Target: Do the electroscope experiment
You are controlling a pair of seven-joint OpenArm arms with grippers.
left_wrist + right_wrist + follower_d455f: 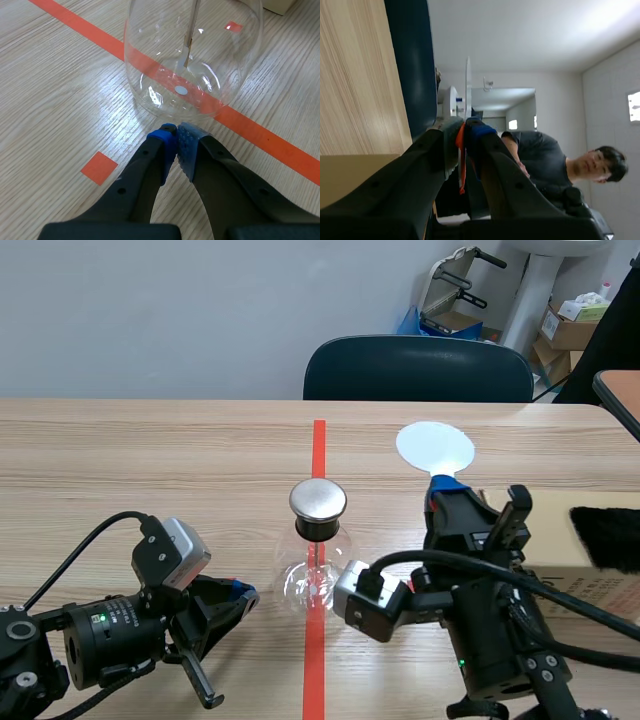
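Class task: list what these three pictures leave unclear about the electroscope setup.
1. Flask inside: in the scene view it is too small and lost in glare; the left wrist view's edge cuts off its upper part.
2. Disc handle: mostly hidden between the right tool's fingers in the scene and right wrist views.
3. Box: cut off by the scene view's edge.

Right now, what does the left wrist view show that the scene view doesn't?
Left wrist view only: that the left gripper is shut, just short of the flask; the thin strip hanging inside it; a tape square. Scene view but not left wrist view: the flask's metal cap, the right gripper holding up a white disc, a chair. Both: the left gripper and the flask on the tape line.
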